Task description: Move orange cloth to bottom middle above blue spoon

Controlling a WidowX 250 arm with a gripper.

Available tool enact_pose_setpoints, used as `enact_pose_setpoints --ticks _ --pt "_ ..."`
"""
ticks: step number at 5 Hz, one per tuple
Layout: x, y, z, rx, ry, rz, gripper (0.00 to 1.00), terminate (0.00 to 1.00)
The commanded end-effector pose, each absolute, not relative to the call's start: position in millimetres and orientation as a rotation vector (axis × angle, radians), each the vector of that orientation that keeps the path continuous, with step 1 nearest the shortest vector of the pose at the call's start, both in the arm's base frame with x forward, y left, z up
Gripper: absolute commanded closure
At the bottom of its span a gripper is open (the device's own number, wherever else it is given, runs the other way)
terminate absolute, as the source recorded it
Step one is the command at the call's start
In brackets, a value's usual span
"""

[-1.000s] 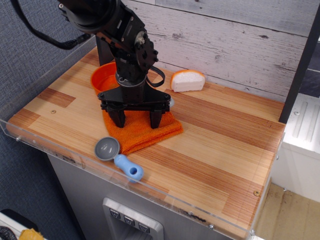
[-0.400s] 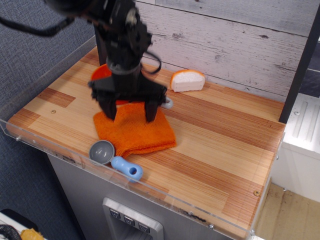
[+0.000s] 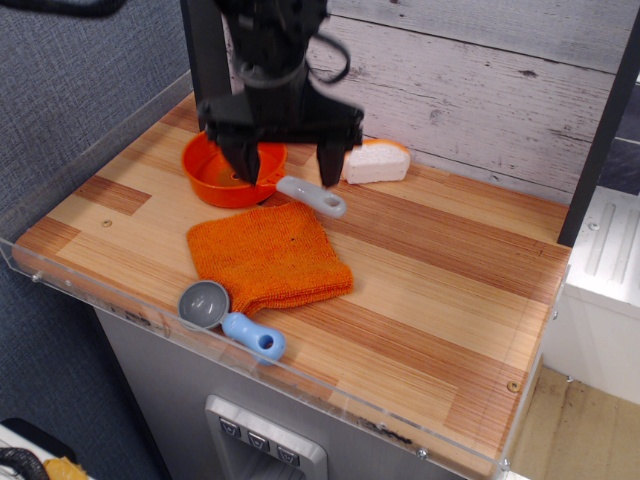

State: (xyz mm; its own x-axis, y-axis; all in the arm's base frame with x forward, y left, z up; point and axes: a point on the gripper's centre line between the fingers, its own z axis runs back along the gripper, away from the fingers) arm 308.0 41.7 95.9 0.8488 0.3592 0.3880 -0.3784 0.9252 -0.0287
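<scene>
The orange cloth (image 3: 268,256) lies flat near the front of the wooden table, its front edge touching the blue spoon (image 3: 230,315). The spoon has a grey bowl at the left and a light-blue handle pointing right, close to the table's front edge. My gripper (image 3: 283,167) is open and empty, raised well above the table behind the cloth, over the pan's handle.
An orange pan (image 3: 226,171) with a grey handle (image 3: 313,197) sits behind the cloth. A toy bread slice (image 3: 374,161) lies by the back wall. A clear acrylic rim (image 3: 300,385) runs along the table's front and left edges.
The gripper has let go of the cloth and risen up and back. The cloth and spoon shifted slightly left earlier and now lie still.
</scene>
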Motion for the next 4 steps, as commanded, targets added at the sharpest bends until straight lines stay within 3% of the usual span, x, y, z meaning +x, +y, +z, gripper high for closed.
enact_pose_setpoints --ticks 1,2,4 --pt "317.1 24.8 187.4 -0.006 -0.669 0.35 0.0 0.0" --pt "310.8 26.1 212.9 -0.026 -0.742 0.346 0.0 0.0" --pt "310.8 26.1 212.9 -0.026 -0.742 0.346 0.0 0.0"
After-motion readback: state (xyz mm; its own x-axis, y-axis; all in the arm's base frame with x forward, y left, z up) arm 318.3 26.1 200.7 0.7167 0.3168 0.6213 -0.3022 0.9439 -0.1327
